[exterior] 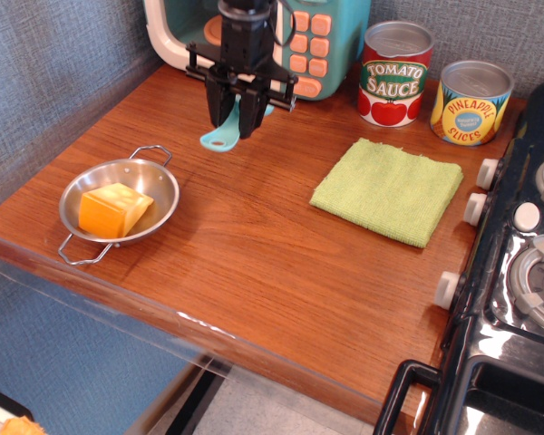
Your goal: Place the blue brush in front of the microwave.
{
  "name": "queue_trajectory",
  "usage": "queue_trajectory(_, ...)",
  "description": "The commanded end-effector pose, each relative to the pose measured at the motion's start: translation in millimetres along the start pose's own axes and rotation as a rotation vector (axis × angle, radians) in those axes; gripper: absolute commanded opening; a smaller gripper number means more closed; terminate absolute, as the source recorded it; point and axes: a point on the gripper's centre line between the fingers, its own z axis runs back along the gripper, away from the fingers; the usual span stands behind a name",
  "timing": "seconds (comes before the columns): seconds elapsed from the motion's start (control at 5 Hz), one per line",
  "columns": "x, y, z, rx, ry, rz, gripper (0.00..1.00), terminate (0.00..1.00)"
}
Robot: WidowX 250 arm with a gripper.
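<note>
The blue brush (225, 136) is gripped in the closed claw (239, 116) (apparently aloft) near the counter's back edge, handle slanting front-left, the microwave (331, 41) just behind.

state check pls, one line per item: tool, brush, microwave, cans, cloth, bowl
tool: shut on the blue brush, in front of the microwave
blue brush: held, handle end hanging below the tool
microwave: upright against the wall; door state cannot tell
tomato sauce can: upright
pineapple can: upright
green cloth: lying flat on the counter
metal bowl: upright, holding the cheese block
</note>
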Motion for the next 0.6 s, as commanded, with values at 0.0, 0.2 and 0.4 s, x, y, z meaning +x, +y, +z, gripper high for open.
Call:
queue_trajectory(0.0, 5.8, 21.7, -6.2, 0.065, -0.051, 0.063, 0.0, 0.0)
queue_trajectory(0.2, 4.7, 19.3, -20.6, 0.061, -0.048, 0.08, 0.0, 0.0)
queue_trajectory(0.4, 6.7, 16.4, -19.7, 0.038, -0.063, 0.058, 1.0, 0.0)
